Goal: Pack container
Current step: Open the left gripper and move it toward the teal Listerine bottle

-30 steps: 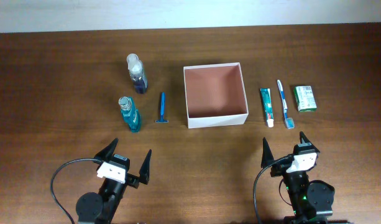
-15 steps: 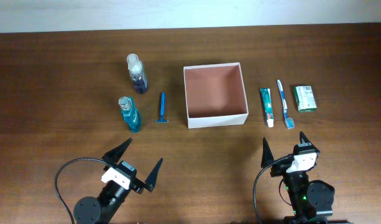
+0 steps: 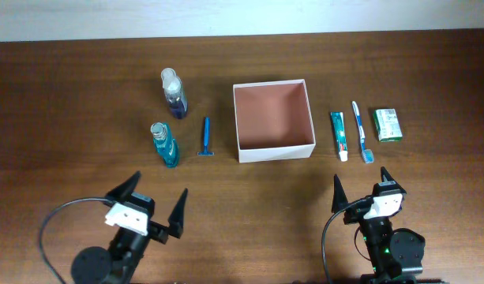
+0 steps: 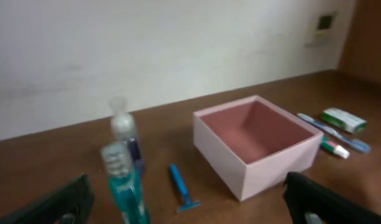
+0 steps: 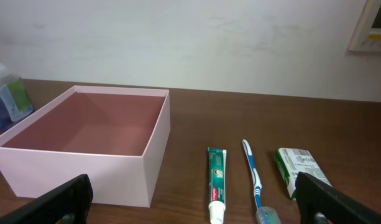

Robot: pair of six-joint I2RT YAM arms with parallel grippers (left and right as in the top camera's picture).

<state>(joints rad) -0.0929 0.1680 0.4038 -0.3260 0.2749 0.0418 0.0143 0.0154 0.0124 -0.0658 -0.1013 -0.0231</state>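
While the container sits unmoved, the left fingers have swung leftward.

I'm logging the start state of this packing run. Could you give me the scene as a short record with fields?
container: open-topped box, white walls, reddish-brown inside, nothing in it
left of container: dark-blue bottle and teal bottle, both upright; blue razor lying flat
right of container: toothpaste tube, toothbrush, green packet, side by side
left gripper: open, holding nothing
right gripper: open, holding nothing
packing: not yet begun
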